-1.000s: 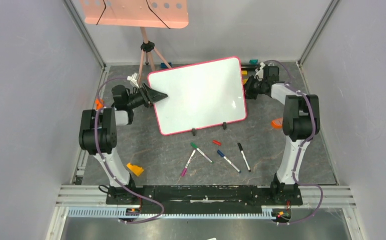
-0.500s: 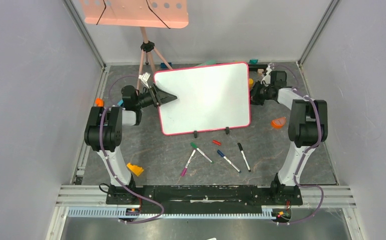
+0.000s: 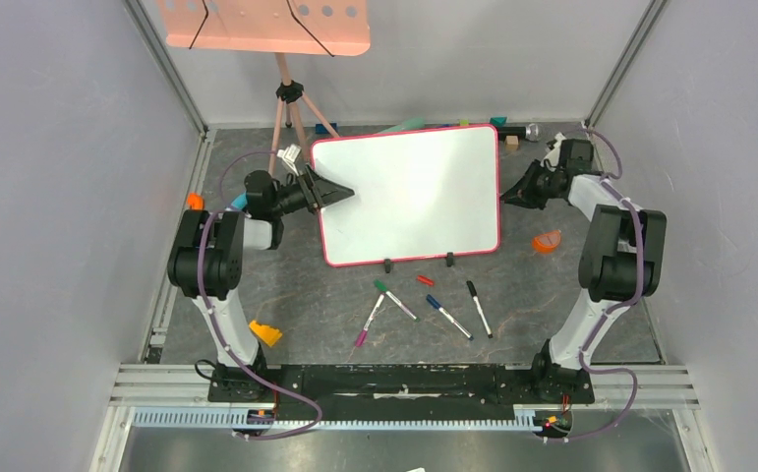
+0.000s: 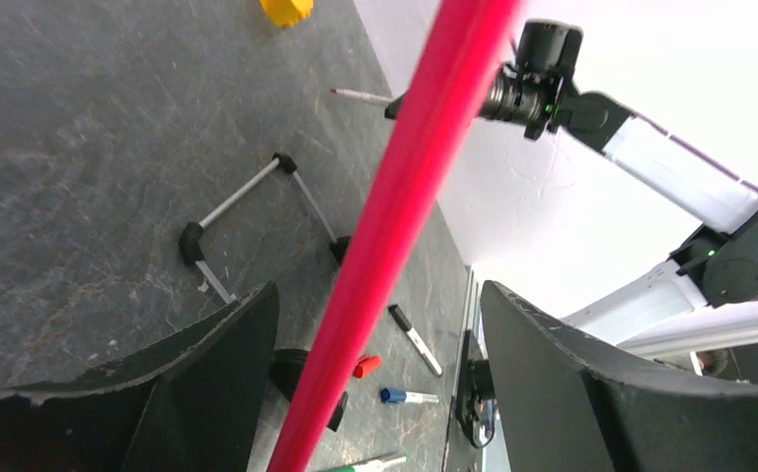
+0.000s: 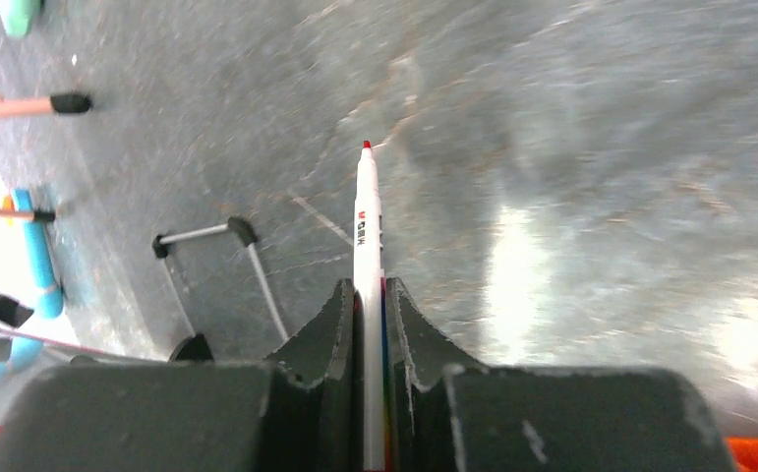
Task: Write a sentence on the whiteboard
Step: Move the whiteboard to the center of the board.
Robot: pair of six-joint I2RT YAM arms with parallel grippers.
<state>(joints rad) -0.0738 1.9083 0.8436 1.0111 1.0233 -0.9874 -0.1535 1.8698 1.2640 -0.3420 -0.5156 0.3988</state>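
Illegibly lettered marker (image 5: 367,216) in right gripper (image 5: 368,291).

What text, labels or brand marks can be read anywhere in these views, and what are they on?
marker in the right fingers: red logo and small print on the barrel, too small to read.
whiteboard: no writing shows on its face.
loose markers: any print too small to read.
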